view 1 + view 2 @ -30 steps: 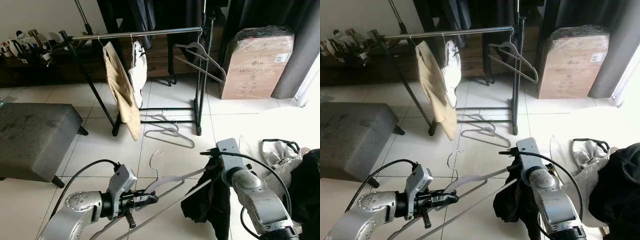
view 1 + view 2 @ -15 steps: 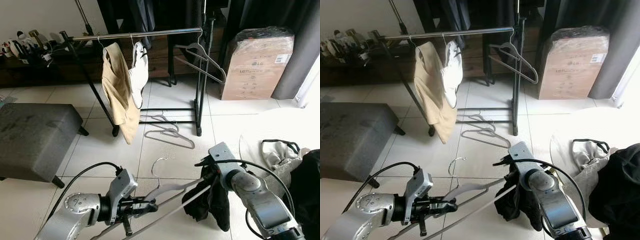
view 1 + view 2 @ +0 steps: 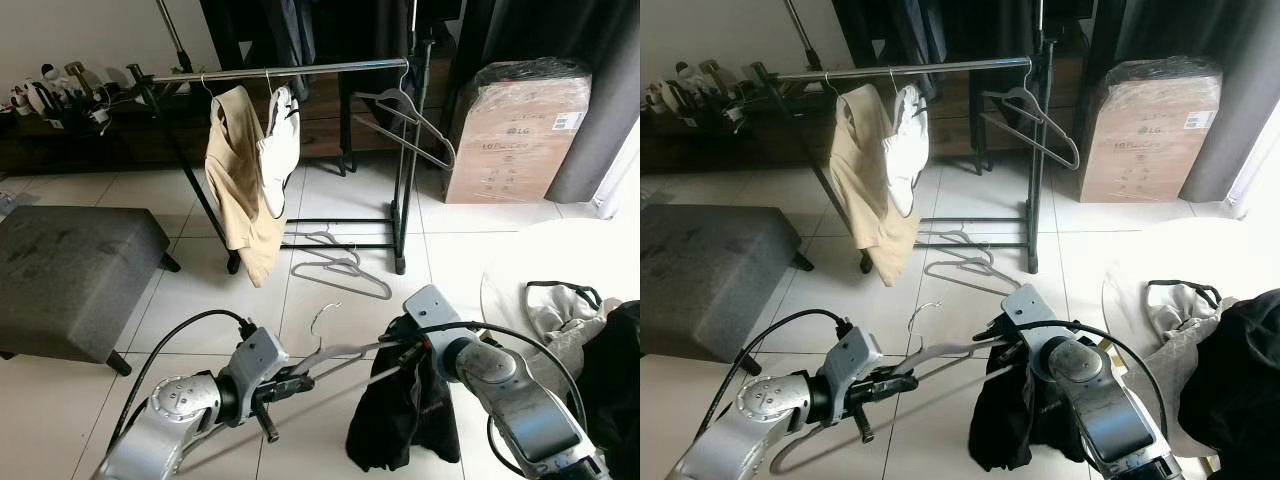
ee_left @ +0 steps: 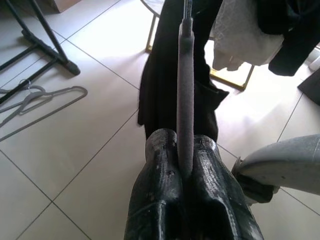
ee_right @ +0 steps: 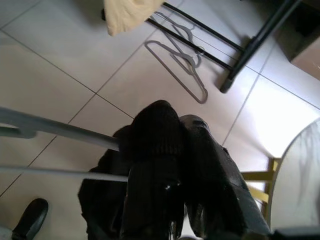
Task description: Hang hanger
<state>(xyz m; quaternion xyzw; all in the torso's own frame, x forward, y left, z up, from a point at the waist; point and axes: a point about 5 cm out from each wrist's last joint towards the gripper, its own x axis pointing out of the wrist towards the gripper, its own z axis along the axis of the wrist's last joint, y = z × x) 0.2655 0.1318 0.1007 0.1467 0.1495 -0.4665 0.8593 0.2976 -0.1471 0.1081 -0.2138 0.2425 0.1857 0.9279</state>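
White tiled floor (image 3: 200, 290), clothes rack (image 3: 290, 68).

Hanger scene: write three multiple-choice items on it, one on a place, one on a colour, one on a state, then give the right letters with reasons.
1. Where do the spare hangers lie?
A. On the grey ottoman
B. On the floor by the foot of the clothes rack
C. On top of the cardboard box

2. What colour is the garment draped over the grey hanger that the robot holds?
A. Black
B. Beige
C. White

3. What state is the left gripper in?
A. Open above the floor
B. Shut on nothing
C. Shut on the grey hanger's arm

Answers: 1 B, they rest on the tiles beside the clothes rack. 2 A, the cloth hanging near the right gripper is black; the beige garment hangs on the rail. 3 C, the left wrist view shows the jaws closed around the padded bar.
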